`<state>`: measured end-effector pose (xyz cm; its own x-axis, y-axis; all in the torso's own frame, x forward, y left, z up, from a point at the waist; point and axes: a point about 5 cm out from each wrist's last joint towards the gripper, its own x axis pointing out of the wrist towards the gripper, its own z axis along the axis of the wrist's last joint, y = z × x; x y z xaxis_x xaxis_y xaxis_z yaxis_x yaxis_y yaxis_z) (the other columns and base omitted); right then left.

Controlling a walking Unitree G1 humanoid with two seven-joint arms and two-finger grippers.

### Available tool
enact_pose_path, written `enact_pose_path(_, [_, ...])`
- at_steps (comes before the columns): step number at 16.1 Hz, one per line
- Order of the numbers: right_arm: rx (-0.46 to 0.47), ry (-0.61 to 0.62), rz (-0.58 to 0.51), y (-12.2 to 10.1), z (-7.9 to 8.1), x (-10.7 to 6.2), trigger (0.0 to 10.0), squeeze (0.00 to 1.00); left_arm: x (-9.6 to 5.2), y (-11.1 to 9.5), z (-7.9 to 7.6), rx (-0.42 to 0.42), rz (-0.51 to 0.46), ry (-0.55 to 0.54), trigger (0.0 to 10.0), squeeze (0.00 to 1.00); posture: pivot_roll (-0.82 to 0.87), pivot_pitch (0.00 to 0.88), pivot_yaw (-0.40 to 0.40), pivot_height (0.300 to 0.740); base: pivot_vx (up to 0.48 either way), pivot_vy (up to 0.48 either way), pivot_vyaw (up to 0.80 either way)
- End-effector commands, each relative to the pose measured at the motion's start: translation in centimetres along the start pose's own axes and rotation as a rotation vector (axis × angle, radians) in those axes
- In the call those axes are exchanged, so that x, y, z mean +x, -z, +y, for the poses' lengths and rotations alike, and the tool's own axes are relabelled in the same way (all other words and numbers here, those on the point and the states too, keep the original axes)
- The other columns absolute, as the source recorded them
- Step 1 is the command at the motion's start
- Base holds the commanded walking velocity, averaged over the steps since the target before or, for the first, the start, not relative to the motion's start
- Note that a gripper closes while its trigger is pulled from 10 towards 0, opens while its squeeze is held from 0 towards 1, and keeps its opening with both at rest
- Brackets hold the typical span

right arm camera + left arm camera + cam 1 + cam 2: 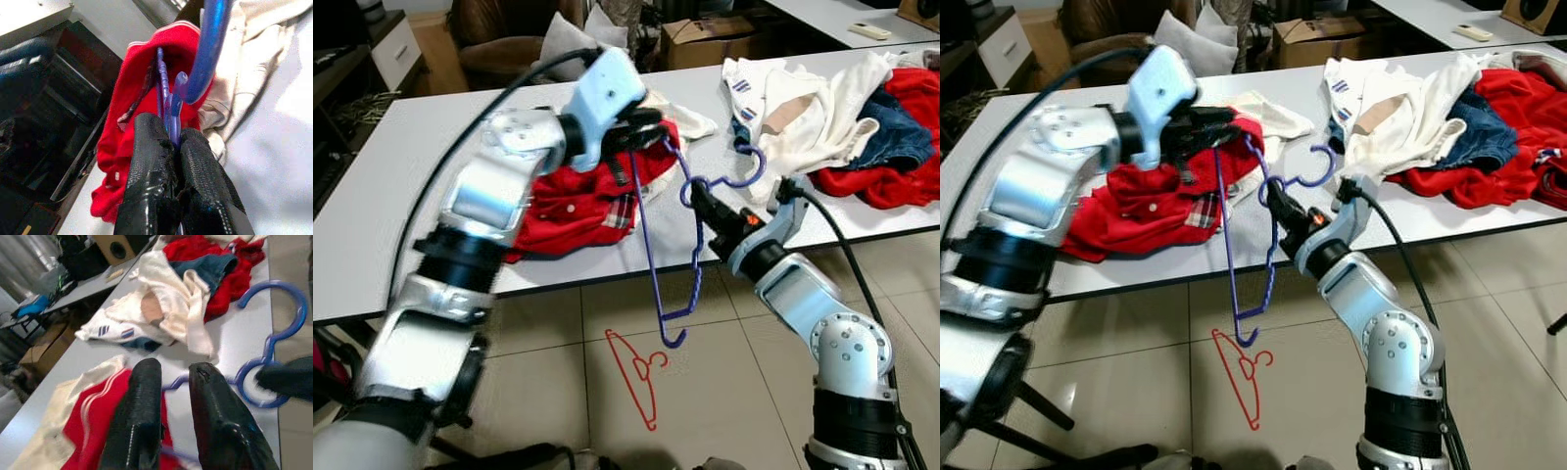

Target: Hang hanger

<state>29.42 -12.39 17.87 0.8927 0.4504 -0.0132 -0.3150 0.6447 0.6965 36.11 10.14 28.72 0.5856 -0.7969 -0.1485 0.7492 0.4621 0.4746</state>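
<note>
**Claws on the blue hanger, over the tabletop edge**

Right claw (pixel 171 147) pinching the blue hanger (pixel 658 245) just under its hook, fingers (pixel 151 166) pressed onto the thin plastic. Reaching up from the floor side toward the tabletop (pixel 401 186). Left claw (pixel 641 132) up at the hanger's top end, over the red shirt (pixel 578 201); fingers (pixel 142 411) slightly parted in the left wrist view, and cannot tell whether anything sits between them. Blue hanger held in the air at the front edge of the tabletop, hook toward the white clothes (pixel 803 108), long body dropping below the edge toward the tiled floor (pixel 724 392). Red hanger (pixel 641 377) flat on the floor, beneath the blue one's lower end. Further pile (white, blue, red) (pixel 891 147) at the right end of the tabletop, well apart from the red shirt. Cardboard box (pixel 705 39) behind.
</note>
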Motion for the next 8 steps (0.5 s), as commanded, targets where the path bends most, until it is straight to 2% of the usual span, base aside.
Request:
enact_pose_path(1, [-0.004, -0.009, -0.008, -0.1, 0.0, -0.1, 0.0, 0.0, -1.6, 0.2, 0.9, 0.009, -0.015, -0.017, 10.0, 1.0, -0.24, 0.0, 0.113, 0.71, 0.0, 0.0, 0.0])
enact_pose_path(2, [-0.006, -0.008, -0.007, 0.0, -0.1, -0.1, 0.0, 0.0, -1.8, 0.3, 1.1, 0.009, -0.016, -0.02, 10.0, 1.0, -0.24, 0.0, 0.113, 0.71, 0.0, 0.0, 0.0])
enact_pose_path(4, [-0.01, -0.015, -0.01, -0.3, -0.2, -0.3, 0.0, 0.0, -2.9, 3.6, 1.9, 0.096, 0.178, -0.129, 10.0, 1.0, -0.24, 0.0, 0.108, 0.71, 0.0, 0.0, 0.0])
enact_pose_path(5, [-0.01, -0.017, -0.011, -0.3, -0.2, -0.3, 0.0, 0.0, -3.0, 4.2, 1.9, 0.108, 0.207, -0.143, 10.0, 1.0, -0.24, 0.0, 0.108, 0.71, 0.0, 0.0, 0.0])
enact_pose_path(6, [-0.007, -0.027, -0.01, -0.3, -0.2, -0.3, 0.0, 0.0, -2.7, 6.1, 1.7, 0.109, 0.265, -0.185, 10.0, 0.32, -0.24, 0.0, 0.098, 0.71, 0.0, 0.0, 0.0])
enact_pose_path(7, [-0.007, -0.033, -0.007, -0.3, -0.2, -0.4, 0.0, 0.0, -2.5, 6.9, 1.5, 0.117, 0.283, -0.205, 10.0, 0.0, -0.24, 0.0, 0.096, 0.71, 0.0, 0.0, 0.0])
enact_pose_path(8, [-0.009, -0.048, 0.0, -0.3, -0.1, -0.4, 0.0, 0.0, -1.9, 8.2, 1.4, 0.168, 0.306, -0.265, 10.0, 0.0, -0.24, 0.0, 0.092, 0.71, 0.0, 0.0, 0.0])
